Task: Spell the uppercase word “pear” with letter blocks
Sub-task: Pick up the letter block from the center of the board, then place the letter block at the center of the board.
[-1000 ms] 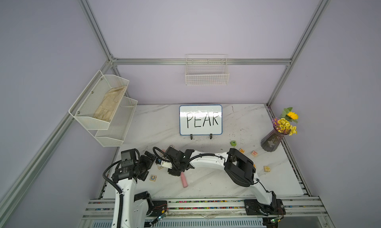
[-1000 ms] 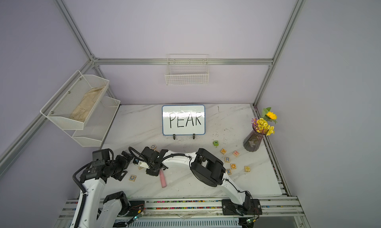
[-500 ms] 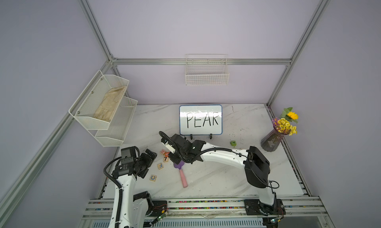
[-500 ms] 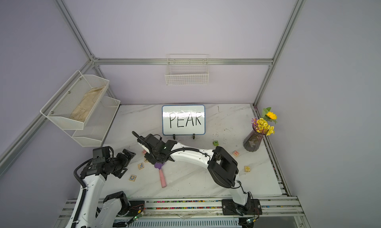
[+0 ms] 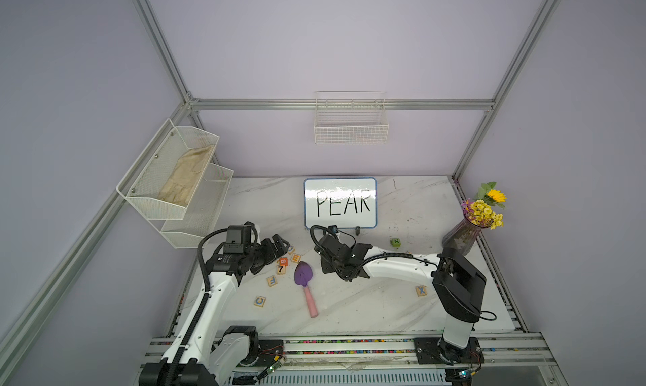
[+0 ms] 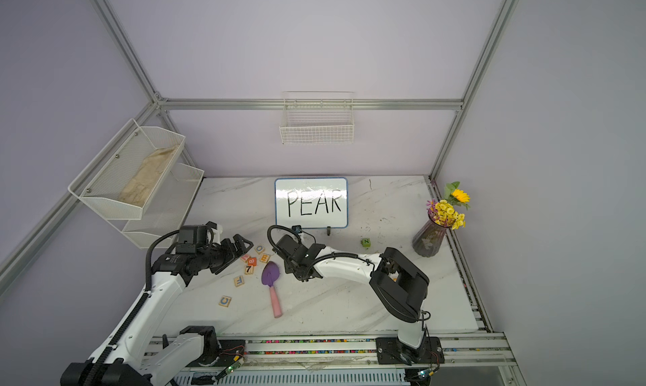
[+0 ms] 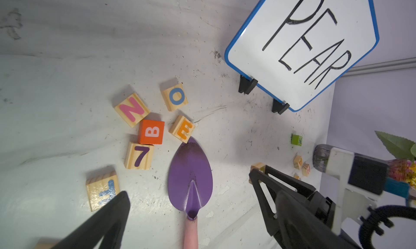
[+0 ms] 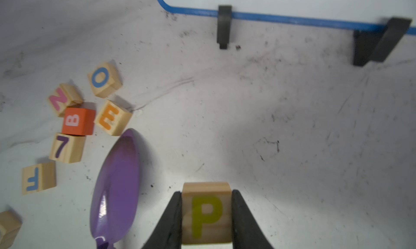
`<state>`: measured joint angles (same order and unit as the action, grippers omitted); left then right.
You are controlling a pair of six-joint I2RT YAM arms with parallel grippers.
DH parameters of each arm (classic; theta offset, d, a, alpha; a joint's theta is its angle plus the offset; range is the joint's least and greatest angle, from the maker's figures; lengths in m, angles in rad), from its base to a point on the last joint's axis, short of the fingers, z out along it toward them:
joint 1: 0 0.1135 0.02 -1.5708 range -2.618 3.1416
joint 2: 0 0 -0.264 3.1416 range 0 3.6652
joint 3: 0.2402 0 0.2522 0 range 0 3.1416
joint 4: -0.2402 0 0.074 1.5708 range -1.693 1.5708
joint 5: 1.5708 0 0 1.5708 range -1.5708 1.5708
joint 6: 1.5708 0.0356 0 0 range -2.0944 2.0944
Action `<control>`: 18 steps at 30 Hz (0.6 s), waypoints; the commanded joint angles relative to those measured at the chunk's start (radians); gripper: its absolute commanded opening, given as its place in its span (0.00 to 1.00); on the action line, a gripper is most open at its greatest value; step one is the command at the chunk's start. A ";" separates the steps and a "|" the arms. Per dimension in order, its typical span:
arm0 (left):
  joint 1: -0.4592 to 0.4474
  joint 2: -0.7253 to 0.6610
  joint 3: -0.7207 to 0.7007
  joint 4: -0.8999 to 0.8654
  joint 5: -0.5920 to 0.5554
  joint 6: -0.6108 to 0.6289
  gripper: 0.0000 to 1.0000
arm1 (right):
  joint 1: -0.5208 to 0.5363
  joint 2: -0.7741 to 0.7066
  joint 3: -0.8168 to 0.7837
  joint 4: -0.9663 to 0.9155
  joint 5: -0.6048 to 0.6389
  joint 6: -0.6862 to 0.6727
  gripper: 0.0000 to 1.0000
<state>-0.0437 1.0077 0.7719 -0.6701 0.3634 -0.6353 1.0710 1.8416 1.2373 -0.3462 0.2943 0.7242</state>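
Note:
My right gripper (image 8: 206, 191) is shut on the pale P block (image 8: 206, 211), yellow letter facing the camera, over bare table between the trowel and the whiteboard. In both top views the wrist (image 5: 337, 256) (image 6: 297, 256) hides the block. The orange E block (image 7: 182, 129) (image 8: 112, 117) (image 5: 295, 258) lies at the tip of the trowel blade, in a cluster of blocks. My left gripper (image 7: 189, 183) (image 5: 278, 246) is open and empty, just left of that cluster. A small block with an orange letter, perhaps A (image 7: 297, 161), lies far right. I see no R block.
A purple trowel (image 5: 304, 277) with a pink handle lies mid-table. The cluster holds an orange B cube (image 7: 151, 132) and N, O and 7 blocks; F (image 5: 272, 280), C (image 5: 259, 300) and X (image 5: 421, 290) lie apart. Whiteboard (image 5: 341, 202), green N cube (image 5: 395, 242) and vase (image 5: 461, 239) stand behind.
My right gripper has swung from the block cluster rightward toward the middle of the table. My left gripper has reached forward toward the cluster.

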 commanded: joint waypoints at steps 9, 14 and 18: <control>-0.078 -0.040 0.050 0.085 -0.062 0.046 1.00 | 0.047 0.074 0.006 0.020 0.072 0.251 0.21; -0.080 -0.070 0.038 0.066 -0.111 0.028 1.00 | 0.050 0.122 0.048 -0.014 0.080 0.242 0.21; -0.081 -0.082 0.032 0.055 -0.130 0.023 1.00 | 0.050 0.160 0.100 -0.052 0.102 0.211 0.21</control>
<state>-0.1196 0.9424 0.7719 -0.6193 0.2619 -0.6083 1.1160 1.9835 1.2957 -0.3485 0.3542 0.9302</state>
